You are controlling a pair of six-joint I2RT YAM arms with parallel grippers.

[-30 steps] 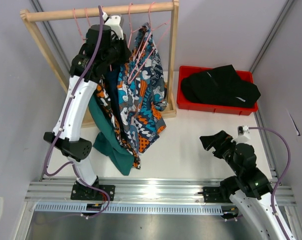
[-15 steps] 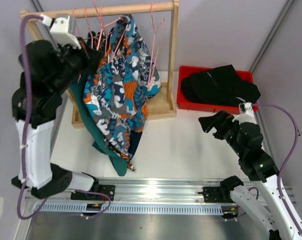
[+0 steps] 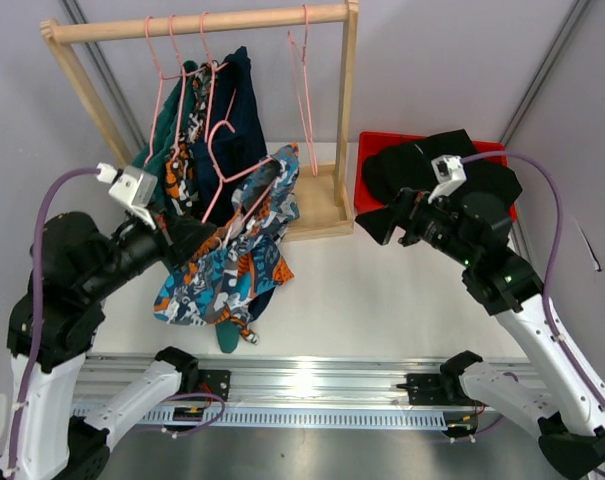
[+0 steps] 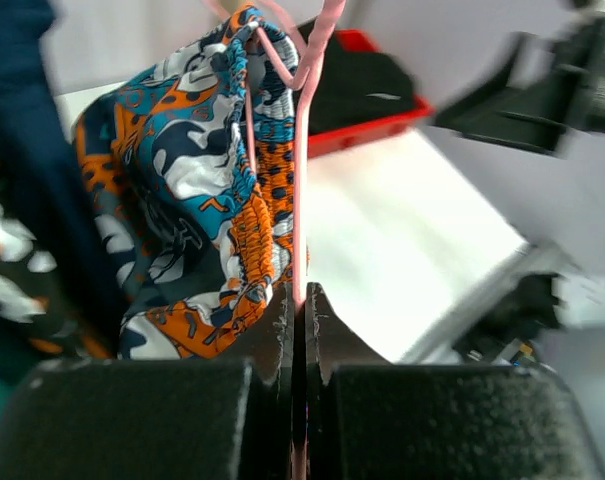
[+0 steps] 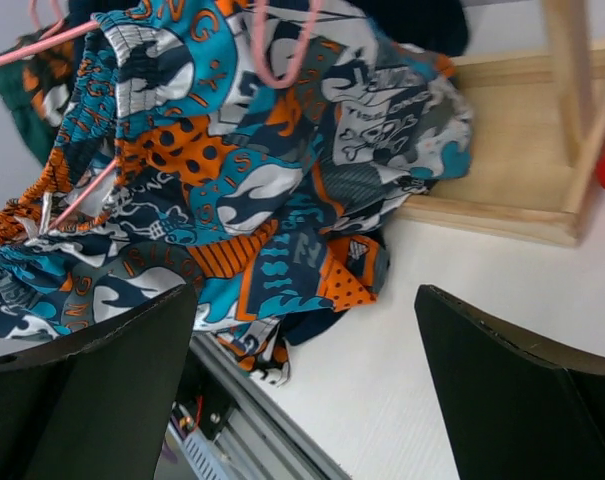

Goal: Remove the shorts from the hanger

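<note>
Progress partial | black shorts (image 3: 442,170) laid in red bin (image 3: 370,205), right | patterned shorts (image 3: 227,265) carried on pink hanger (image 4: 300,200), pinched by left claw (image 4: 300,300), centre-left | right claw (image 5: 302,300) spread wide | other pairs (image 3: 197,130) hung on rack (image 3: 197,22).

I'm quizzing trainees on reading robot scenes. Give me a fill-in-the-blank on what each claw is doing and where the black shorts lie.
1. The left claw is shut on a ___ hanger carrying the patterned shorts.
2. The black shorts lie in the ___ bin.
3. The right claw, facing the patterned shorts, is ___.

Missing words: pink; red; open.
</note>
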